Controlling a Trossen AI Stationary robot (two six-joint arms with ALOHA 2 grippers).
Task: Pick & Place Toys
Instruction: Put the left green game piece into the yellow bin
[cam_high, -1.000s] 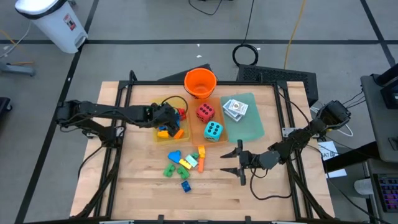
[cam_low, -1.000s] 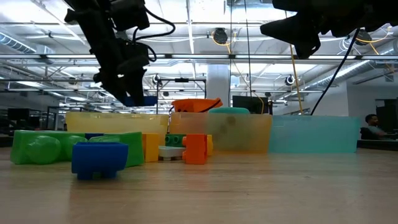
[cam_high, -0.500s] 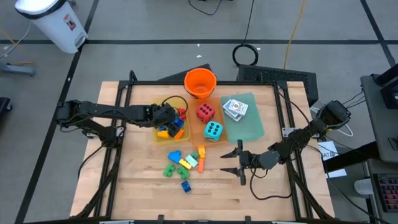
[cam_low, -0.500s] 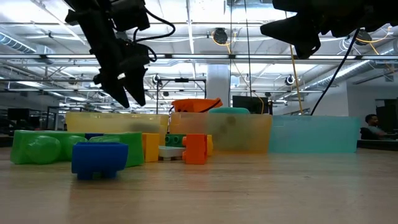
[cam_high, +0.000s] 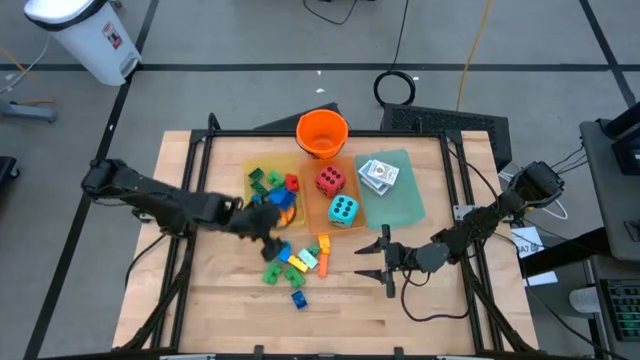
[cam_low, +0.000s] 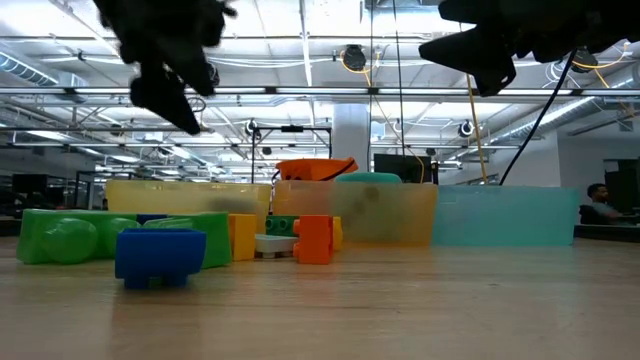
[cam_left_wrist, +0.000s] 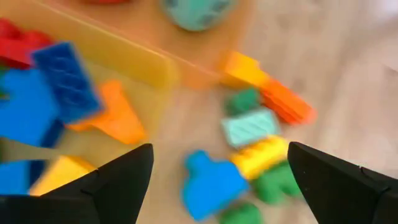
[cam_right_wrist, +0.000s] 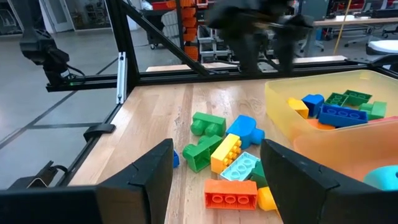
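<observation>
Several loose bricks (cam_high: 290, 262) lie flat on the wood near the table's middle; among them the left wrist view shows a blue brick (cam_left_wrist: 211, 183) and a yellow one (cam_left_wrist: 261, 155). More bricks (cam_high: 272, 190) lie in the yellow tray (cam_high: 283, 166). A red die (cam_high: 330, 180) and a teal die (cam_high: 343, 210) sit on the orange tray (cam_high: 316, 208). Card packs (cam_high: 378, 173) rest on the green tray (cam_high: 402, 205). My left gripper (cam_high: 260, 228) hangs open and empty above the loose bricks, at the tray's near edge. My right gripper (cam_high: 376, 260) hovers open to their right, pointing level at them.
An orange bucket (cam_high: 322, 133) stands at the table's far edge behind the trays. The three trays sit side by side across the far half. Bare wood stretches along the near edge (cam_high: 330, 320) and the left side.
My left gripper has let go of a blue brick over the yellow tray. It has then swung up and toward the table's near edge, ending above the loose bricks with its fingers wide apart. The right arm has kept still.
</observation>
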